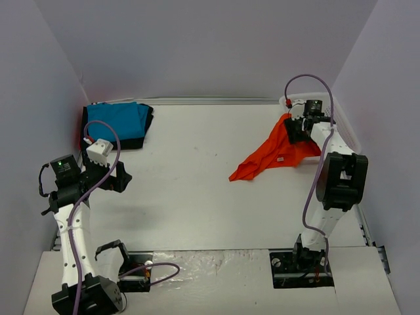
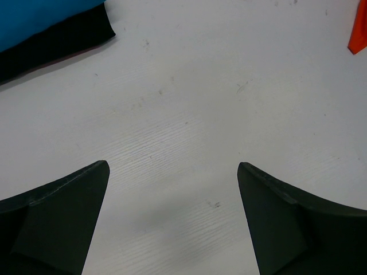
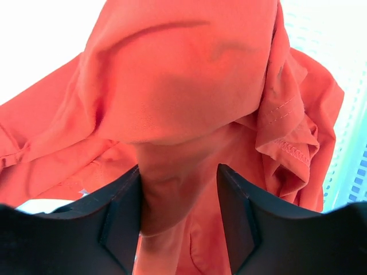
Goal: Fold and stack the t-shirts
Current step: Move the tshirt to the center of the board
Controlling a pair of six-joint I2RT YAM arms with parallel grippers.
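At far left the folded turquoise t-shirt (image 1: 118, 120) covers the black t-shirt (image 1: 146, 126), leaving only its edge showing. The left gripper (image 2: 172, 172) gapes wide above the table (image 1: 197, 203). At right, the right gripper (image 3: 178, 172) is closing on the rumpled orange-red t-shirt (image 1: 275, 152), one end raised and the rest trailing onto the table.

No legible text, labels, brand marks or numbers in any of the three views.

White matte table (image 1: 197, 197), cloth at both far corners.
A folded black cloth t-shirt (image 1: 115, 143) lies far left under a folded turquoise cloth t-shirt (image 1: 118, 120); a crumpled orange-red cloth t-shirt (image 1: 262, 161) trails onto it far right, beside a white plastic mesh basket (image 3: 355, 172).
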